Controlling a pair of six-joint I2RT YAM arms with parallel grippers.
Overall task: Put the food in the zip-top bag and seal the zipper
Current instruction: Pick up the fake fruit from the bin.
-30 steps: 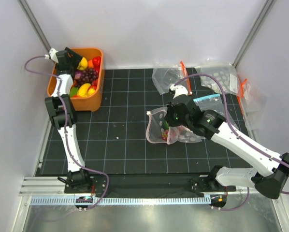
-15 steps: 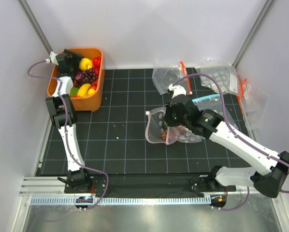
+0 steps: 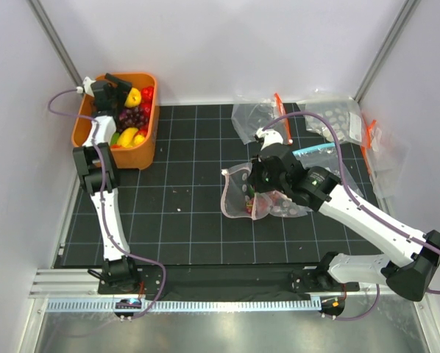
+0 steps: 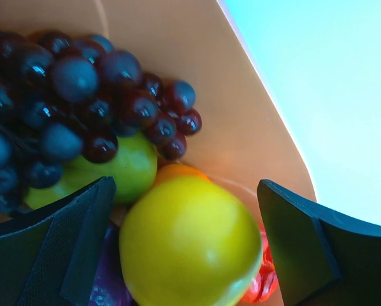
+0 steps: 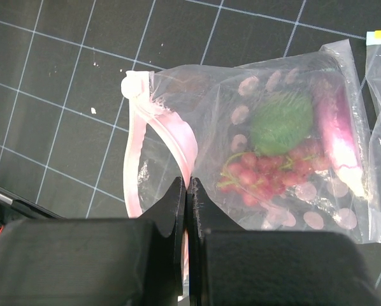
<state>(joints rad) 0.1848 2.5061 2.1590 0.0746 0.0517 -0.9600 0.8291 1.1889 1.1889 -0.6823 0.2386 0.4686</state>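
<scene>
Two containers, glossy toy food (image 3: 129,118).
Left gripper (image 4: 184,186) gapes over orange plastic tub's (image 3: 148,151) yellow lemon (image 4: 190,245); right gripper (image 5: 187,191) pinches crinkly clear bag's (image 5: 209,108) pink zipper (image 5: 178,137), red berries (image 5: 260,172) inside.

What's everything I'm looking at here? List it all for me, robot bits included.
orange plastic tub: one, orange, table's far left corner.
yellow toy lemon: one, yellow, in the tub.
purple toy grapes: one bunch, dark purple, in the tub.
green toy fruit: one, green, under the grapes.
clear zip-top bag: one, clear, mid-table.
pink zip strip: one, pink, along that bag's mouth.
green leafy piece, red berries, purple piece: one each, inside that bag.
spare clear plastic bags: at least three, far right.
black gridded mat: one, covers the table.
left gripper: open, fingers either side of the lemon.
right gripper: shut on the zip strip.
</scene>
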